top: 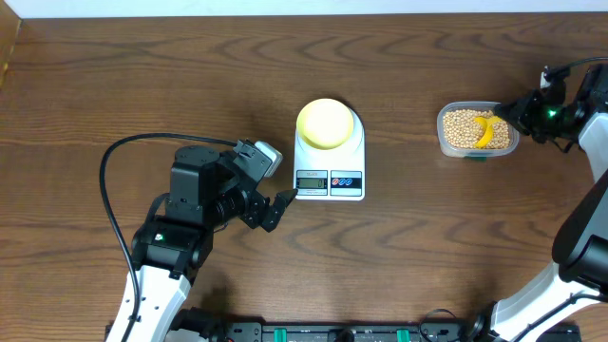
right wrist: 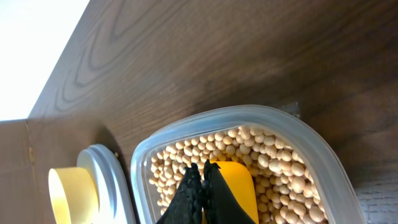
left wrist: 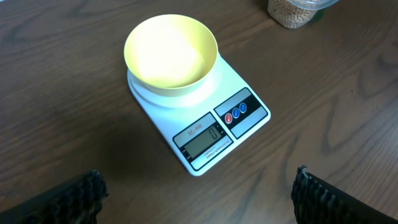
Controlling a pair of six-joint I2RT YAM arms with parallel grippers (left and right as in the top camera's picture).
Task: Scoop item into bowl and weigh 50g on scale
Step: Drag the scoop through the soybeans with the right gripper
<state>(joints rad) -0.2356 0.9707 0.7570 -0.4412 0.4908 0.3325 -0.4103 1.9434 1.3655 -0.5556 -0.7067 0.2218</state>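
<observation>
The pale-yellow bowl (top: pixel 328 122) stands empty on the white scale (top: pixel 330 180), mid-table; both also show in the left wrist view, the bowl (left wrist: pixel 171 53) on the scale (left wrist: pixel 211 134). The tan beans (top: pixel 461 128) fill a clear plastic container (top: pixel 445 144) at the right. My right gripper (top: pixel 518 109) is down in the container, shut on a bright yellow scoop (right wrist: pixel 236 186) that lies among the beans (right wrist: pixel 273 162). My left gripper (top: pixel 280 204) is open and empty, just left of the scale's front edge, its fingertips (left wrist: pixel 199 193) wide apart.
The table's far edge runs along the top of the overhead view. The left arm's black cable (top: pixel 109 204) loops over the table at the left. The right arm (top: pixel 584 237) reaches up along the right edge.
</observation>
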